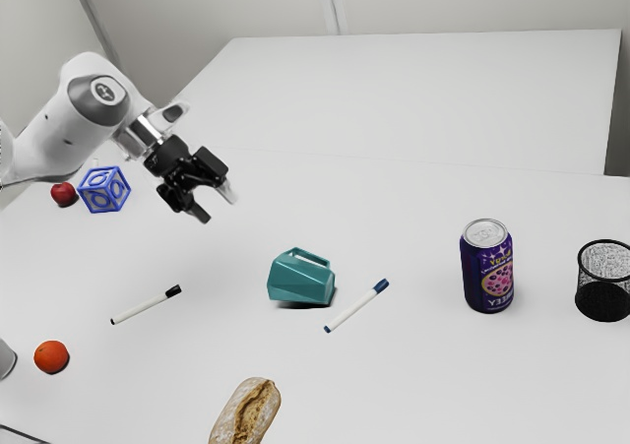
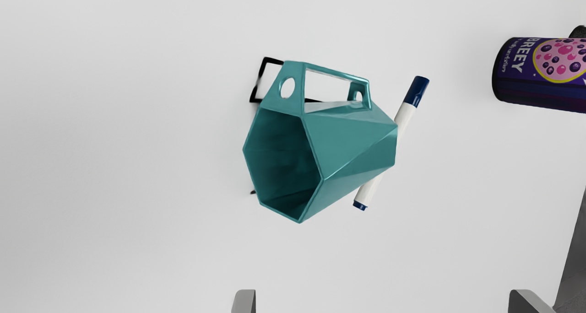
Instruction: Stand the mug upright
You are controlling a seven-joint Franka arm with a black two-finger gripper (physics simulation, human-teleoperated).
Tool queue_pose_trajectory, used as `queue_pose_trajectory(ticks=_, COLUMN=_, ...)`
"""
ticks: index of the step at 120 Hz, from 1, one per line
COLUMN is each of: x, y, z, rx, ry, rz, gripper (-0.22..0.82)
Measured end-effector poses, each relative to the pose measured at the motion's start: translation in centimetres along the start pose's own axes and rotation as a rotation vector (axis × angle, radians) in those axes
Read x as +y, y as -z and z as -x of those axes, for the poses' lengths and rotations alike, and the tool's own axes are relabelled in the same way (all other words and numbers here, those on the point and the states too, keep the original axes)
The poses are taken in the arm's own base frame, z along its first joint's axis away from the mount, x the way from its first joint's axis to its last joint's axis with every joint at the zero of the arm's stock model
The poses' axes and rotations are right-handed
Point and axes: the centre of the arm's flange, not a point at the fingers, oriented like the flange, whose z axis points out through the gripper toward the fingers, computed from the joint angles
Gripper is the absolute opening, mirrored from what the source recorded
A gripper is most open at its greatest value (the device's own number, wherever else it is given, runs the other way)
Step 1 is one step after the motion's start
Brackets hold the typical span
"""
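"Mug (image 1: 305,280) first: where is it from the gripper (image 1: 217,204)?"

"Down and to the right, in the exterior view. The gripper hangs in the upper left of that frame, well apart from it; the mug lies near the middle, on its side on the table (image 1: 413,385)."

"And its long axis?"

"Roughly left to right across the exterior view. The mouth (image 2: 284,162) opens to the left, the side nearer the gripper, and the base (image 1: 331,286) points right, toward the marker (image 1: 356,306) just beside it. The handle (image 2: 336,73) stands along the upper side in that view."

"So not upright."

"No. As it lies, the job isn't met. I'd judge that the mouth end has to come up and the base go down."

"What about the fingers (image 2: 244,302)?"

"Spread wide, with a broad gap between them in the wrist view. Nothing held, nothing touched."

"Then what does the next move need?"

"I'd say an approach downward and rightward in the exterior frame, lined up so the fingers can straddle the body across that axis. A grip on the handle might let it swing, and pushing at the mouth could slide the base into the marker."
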Motion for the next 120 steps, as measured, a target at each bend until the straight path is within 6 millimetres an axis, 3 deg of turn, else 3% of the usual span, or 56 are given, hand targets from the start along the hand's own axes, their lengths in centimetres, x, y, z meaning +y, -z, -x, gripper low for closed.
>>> queue_pose_trajectory(ticks=23, x=0.1, y=-4.2, z=-1.0, rx=0.02, ry=-0.051, rz=0.094, gripper=0.6)
queue_pose_trajectory(ticks=48, x=-2.2, y=-8.9, z=-2.5, rx=-0.004, ry=-0.054, rz=0.146, gripper=0.6)
queue_pose_trajectory(ticks=69, x=-3.4, y=-12.7, z=-1.1, rx=-0.002, ry=-0.014, rz=0.238, gripper=0.6)
queue_pose_trajectory(ticks=104, x=-3.2, y=-16.6, z=-0.6, rx=0.008, ry=-0.003, rz=0.348, gripper=0.6)
queue_pose_trajectory(ticks=108, x=-3.2, y=-16.8, z=-0.6, rx=0.009, ry=-0.005, rz=0.353, gripper=0.57)
queue_pose_trajectory(ticks=120, x=-3.1, y=-16.9, z=-0.7, rx=0.015, ry=-0.02, rz=0.362, gripper=0.29)
